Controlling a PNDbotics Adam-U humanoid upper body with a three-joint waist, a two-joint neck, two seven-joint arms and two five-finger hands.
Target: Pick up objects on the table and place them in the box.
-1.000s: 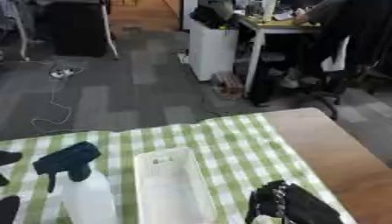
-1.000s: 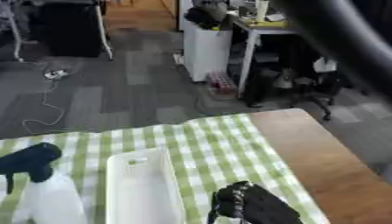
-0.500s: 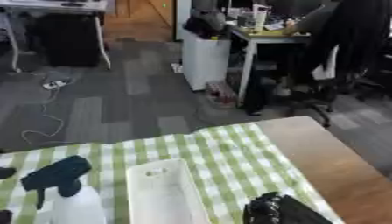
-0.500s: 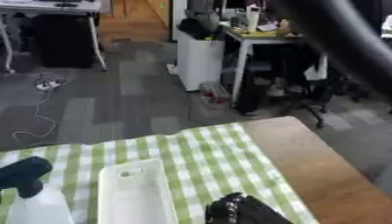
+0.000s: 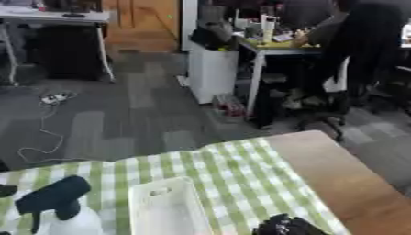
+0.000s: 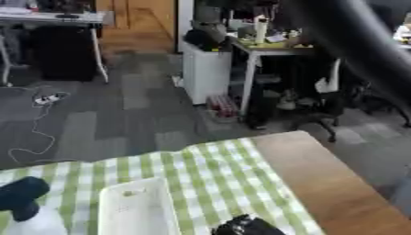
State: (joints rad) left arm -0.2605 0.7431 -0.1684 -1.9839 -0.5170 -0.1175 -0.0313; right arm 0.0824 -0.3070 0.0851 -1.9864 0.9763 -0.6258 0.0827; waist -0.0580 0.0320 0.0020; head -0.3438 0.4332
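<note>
A white rectangular box (image 5: 164, 209) lies on the green-and-white checked cloth (image 5: 233, 170) at the bottom, its near end cut off. Left of it stands a white spray bottle with a black trigger head (image 5: 54, 197), also seen as the spray bottle (image 6: 22, 197) in the right eye view. Only the black top of my right hand (image 5: 285, 226) shows at the bottom edge, just right of the box. A black sliver (image 5: 5, 189) at the left edge may be my left hand. Nothing can be seen held.
The bare wooden table (image 5: 337, 174) runs on to the right of the cloth. Beyond the table's far edge lie grey carpet, a cable on the floor (image 5: 44, 124), a white cabinet (image 5: 213, 69), a desk and a chair.
The whole picture has slid downward as the camera tilted up, so the box, bottle and right hand sit lower and are cut off more. No separate move of the things shows.
</note>
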